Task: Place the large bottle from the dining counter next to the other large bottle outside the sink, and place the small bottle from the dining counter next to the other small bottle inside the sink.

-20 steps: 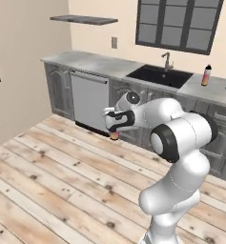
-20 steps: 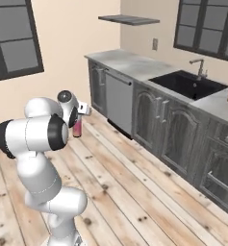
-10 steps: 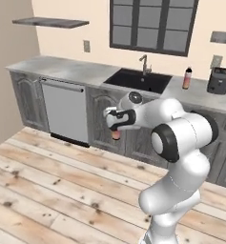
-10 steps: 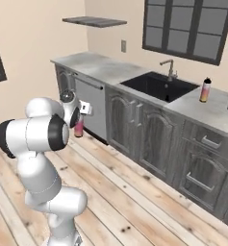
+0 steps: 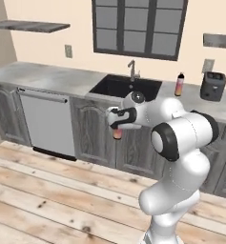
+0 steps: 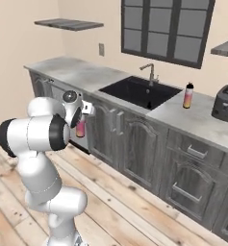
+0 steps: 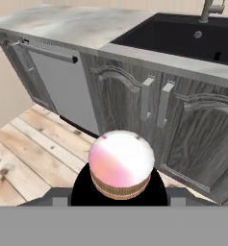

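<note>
My gripper [image 5: 116, 125] is shut on a pink bottle [image 5: 117, 134] with an orange band, held in the air in front of the cabinet doors below the sink [image 5: 125, 86]. From the right, the gripper [image 6: 82, 118] carries the bottle [image 6: 80, 129] left of the sink [image 6: 139, 91]. In the hand view the bottle's round end [image 7: 121, 166] sits between the fingers. Whether it is the large or the small one I cannot tell. A large bottle [image 5: 179, 85] stands upright on the counter right of the sink [image 6: 188, 95]. The small bottle inside the sink is hidden.
A faucet [image 5: 132, 69] rises behind the sink. A dark toaster [image 5: 212, 86] stands at the counter's right end. A dishwasher [image 5: 47, 121] is built in left of the sink cabinet doors [image 7: 154, 103]. Wooden floor lies in front.
The whole picture has shifted: the base has driven toward the sink, which is now closer and more central. The gripper has kept hold of the bottle in the same pose.
</note>
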{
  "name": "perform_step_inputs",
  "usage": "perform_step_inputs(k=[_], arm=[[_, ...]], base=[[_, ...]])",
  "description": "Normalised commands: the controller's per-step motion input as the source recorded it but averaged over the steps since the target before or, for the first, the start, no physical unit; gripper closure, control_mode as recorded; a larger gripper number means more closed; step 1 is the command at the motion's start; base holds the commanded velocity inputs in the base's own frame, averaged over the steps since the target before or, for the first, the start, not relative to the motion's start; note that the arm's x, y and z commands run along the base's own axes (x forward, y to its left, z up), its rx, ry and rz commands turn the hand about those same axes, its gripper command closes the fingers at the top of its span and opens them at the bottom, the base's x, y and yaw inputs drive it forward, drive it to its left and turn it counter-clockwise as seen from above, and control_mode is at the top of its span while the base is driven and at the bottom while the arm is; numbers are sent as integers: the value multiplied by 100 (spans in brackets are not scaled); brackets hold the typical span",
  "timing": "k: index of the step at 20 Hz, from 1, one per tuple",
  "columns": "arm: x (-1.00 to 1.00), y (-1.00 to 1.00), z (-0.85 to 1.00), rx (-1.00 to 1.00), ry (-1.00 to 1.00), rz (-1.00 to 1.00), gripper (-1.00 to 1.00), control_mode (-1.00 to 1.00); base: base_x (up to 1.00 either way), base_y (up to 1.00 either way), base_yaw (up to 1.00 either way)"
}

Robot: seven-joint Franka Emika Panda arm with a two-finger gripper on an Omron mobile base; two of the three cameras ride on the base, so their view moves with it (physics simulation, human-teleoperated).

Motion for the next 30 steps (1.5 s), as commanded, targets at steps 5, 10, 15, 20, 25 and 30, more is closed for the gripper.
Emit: perform_step_inputs(k=[5,10,15,20,25,30], arm=[[0,0,0,0,0,0,100,100],[0,0,0,0,0,0,100,100],[0,0,0,0,0,0,100,100],[0,0,0,0,0,0,100,100],[0,0,0,0,0,0,100,100],[0,0,0,0,0,0,100,100]], base=[[44,0,-31],[46,0,-33],[64,0,-27],[55,4,-28],[46,10,-27],[57,13,-22]])
